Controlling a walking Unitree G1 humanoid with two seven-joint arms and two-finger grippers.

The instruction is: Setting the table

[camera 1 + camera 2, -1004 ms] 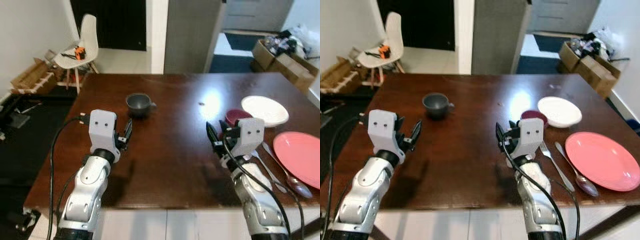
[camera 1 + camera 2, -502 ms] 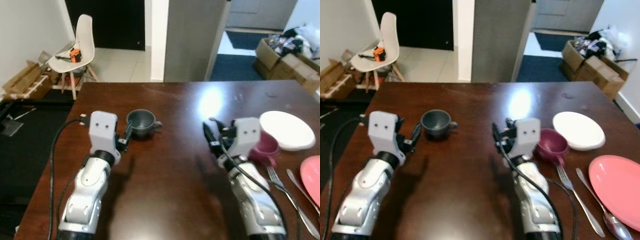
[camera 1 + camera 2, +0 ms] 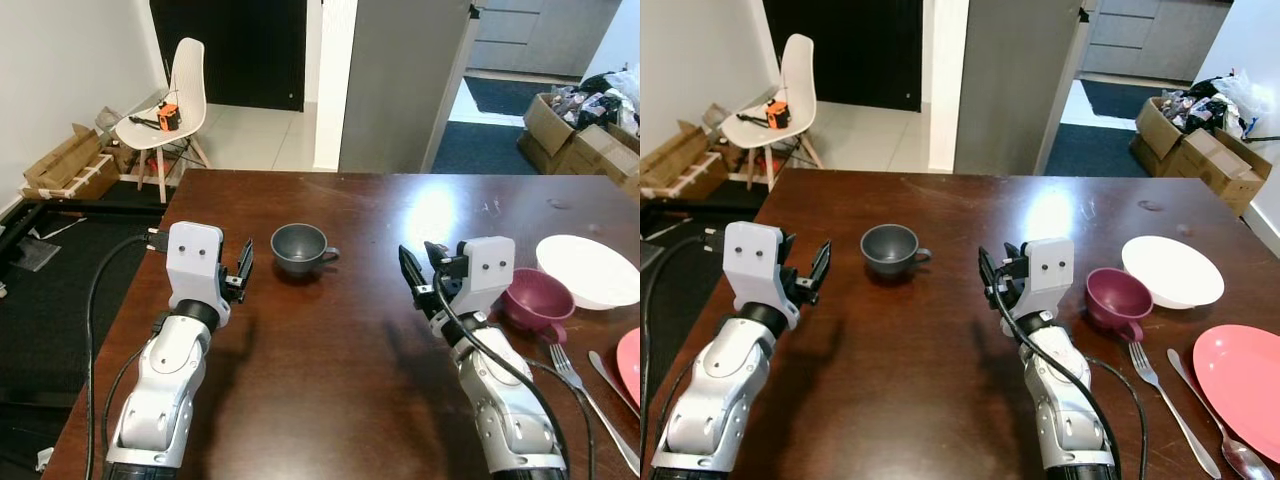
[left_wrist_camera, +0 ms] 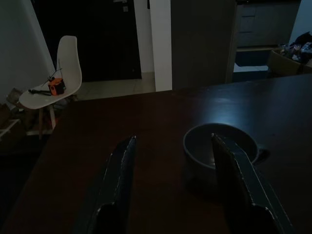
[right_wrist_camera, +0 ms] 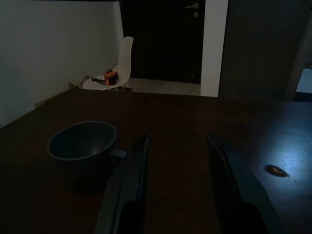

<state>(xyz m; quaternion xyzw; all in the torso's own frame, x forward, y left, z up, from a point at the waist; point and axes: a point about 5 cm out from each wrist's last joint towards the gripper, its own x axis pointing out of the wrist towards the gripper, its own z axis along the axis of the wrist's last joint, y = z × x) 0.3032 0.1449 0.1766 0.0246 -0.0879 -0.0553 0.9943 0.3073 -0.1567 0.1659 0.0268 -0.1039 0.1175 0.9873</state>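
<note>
Now nearer dark grey ceramic cup (image 3: 300,248); both claws, left gripper (image 3: 241,272) and right gripper (image 3: 414,281), spread wide, empty; approaching, next closing on cup.

We see the round pink plate (image 3: 1250,378) cut off by the picture's right edge, and the silver spoon (image 3: 1225,434) beside it runs off the bottom. The small orange object (image 3: 167,110) on the white chair (image 3: 172,95) is too small to name, perhaps a tool. Our right arm hides part of the maroon mug (image 3: 533,301).
</note>
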